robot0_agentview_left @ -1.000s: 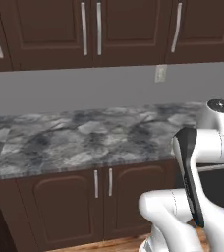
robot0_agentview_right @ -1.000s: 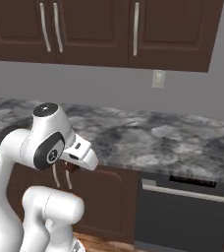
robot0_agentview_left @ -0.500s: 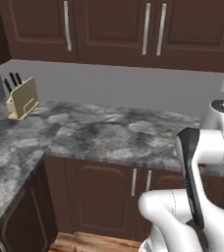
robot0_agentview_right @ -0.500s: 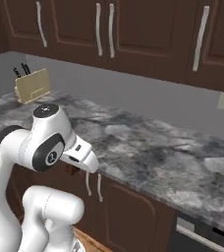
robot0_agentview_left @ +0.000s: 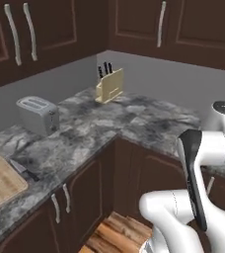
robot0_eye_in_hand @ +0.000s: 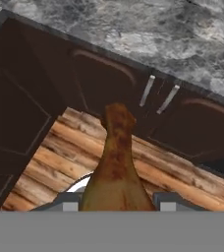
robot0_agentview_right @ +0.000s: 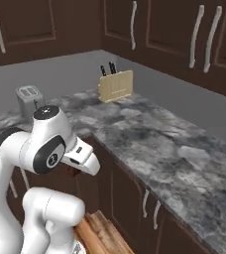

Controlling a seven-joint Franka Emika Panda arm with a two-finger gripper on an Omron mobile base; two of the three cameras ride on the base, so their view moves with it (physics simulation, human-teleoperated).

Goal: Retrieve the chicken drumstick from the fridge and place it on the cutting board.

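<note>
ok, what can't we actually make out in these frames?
- Cutting board: left base view, cut off by the left edge.
- Chicken drumstick: hand view, thick end hidden behind the grey band at the bottom.
- Dark object beside the board: small, but it looks like a knife.

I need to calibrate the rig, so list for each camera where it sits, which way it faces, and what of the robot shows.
Left base view: behind the arm, looking down at the corner counter with toaster, knife block and cutting board; arm lower right.
Right base view: behind, arm lower left; shares the knife block, toaster and counter.
Hand view: on the end effector, looking down at the chicken drumstick, cabinet doors and wooden floor.
</note>
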